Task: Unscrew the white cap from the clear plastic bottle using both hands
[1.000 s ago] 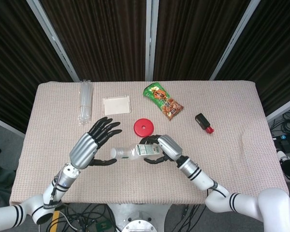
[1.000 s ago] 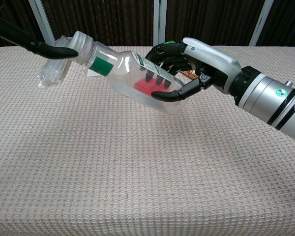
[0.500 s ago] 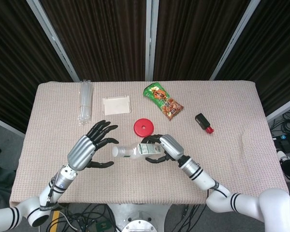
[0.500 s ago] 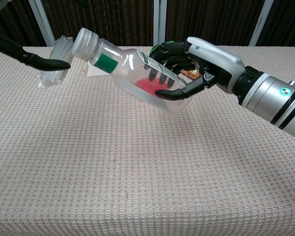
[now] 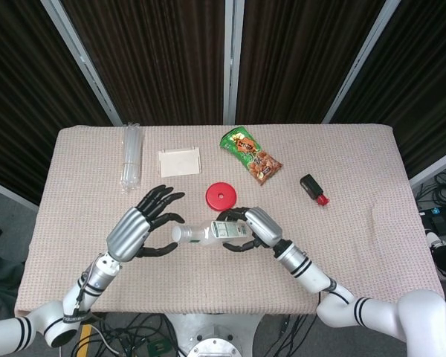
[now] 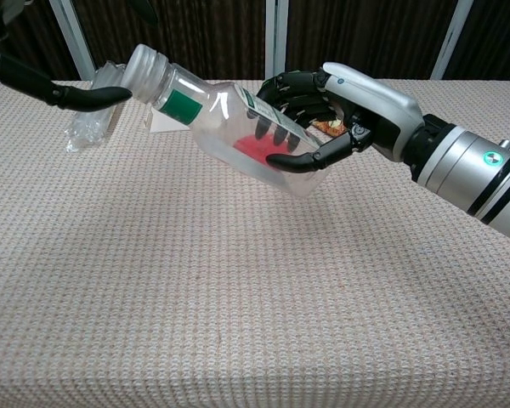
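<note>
The clear plastic bottle (image 5: 208, 233) with a green-and-white label hangs above the table, lying nearly level with its neck raised toward the left. My right hand (image 5: 250, 227) grips its body near the base, fingers wrapped around it (image 6: 302, 127). The white cap (image 6: 142, 64) sits on the neck, also seen as the cap (image 5: 176, 235) from above. My left hand (image 5: 140, 227) is just left of the cap with its fingers spread and nothing in it. One dark fingertip (image 6: 110, 93) reaches to just under the cap; I cannot tell if it touches.
On the table behind the bottle lie a red round lid (image 5: 221, 195), a green snack bag (image 5: 250, 155), a white card (image 5: 180, 161) and a clear plastic sleeve (image 5: 131, 156). A small black-and-red object (image 5: 313, 189) lies at the right.
The left hand drew back from the cap, then came close to it again. The right hand tipped the bottle's neck slightly higher.
</note>
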You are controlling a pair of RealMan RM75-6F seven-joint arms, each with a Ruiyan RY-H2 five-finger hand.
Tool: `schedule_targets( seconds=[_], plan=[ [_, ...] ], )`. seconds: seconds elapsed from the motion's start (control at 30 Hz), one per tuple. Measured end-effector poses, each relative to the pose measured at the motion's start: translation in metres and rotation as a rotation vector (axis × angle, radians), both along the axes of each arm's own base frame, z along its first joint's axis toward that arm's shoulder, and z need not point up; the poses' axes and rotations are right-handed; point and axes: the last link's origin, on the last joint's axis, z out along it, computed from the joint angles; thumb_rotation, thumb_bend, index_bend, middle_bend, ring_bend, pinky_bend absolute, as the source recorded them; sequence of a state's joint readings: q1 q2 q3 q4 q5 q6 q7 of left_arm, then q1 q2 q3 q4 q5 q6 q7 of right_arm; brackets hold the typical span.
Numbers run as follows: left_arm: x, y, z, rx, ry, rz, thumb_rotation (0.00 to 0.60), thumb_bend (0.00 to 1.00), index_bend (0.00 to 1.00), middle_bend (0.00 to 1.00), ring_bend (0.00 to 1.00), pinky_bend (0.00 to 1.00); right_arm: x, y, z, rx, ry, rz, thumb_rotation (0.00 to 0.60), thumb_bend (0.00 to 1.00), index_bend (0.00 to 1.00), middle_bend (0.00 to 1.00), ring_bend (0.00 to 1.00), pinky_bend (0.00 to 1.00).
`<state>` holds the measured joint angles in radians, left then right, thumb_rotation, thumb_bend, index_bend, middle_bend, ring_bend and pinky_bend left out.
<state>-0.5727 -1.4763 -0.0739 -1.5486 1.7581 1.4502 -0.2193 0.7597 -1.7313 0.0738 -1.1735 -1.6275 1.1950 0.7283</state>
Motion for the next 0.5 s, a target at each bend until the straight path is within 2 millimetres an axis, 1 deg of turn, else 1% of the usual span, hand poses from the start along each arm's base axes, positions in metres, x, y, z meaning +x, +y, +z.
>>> schedule_targets(
  seconds=[0.5],
  plan=[
    [-0.0012, -0.0016, -0.0014, -0.014, 0.016, 0.0, 0.6, 0.27, 0.39, 0.09, 0.0, 0.0, 0.0002, -0.0006, -0.0001, 0.002, -0.007, -0.001, 0.6, 0.41, 0.58, 0.54, 0.43, 0.51]
  ],
)
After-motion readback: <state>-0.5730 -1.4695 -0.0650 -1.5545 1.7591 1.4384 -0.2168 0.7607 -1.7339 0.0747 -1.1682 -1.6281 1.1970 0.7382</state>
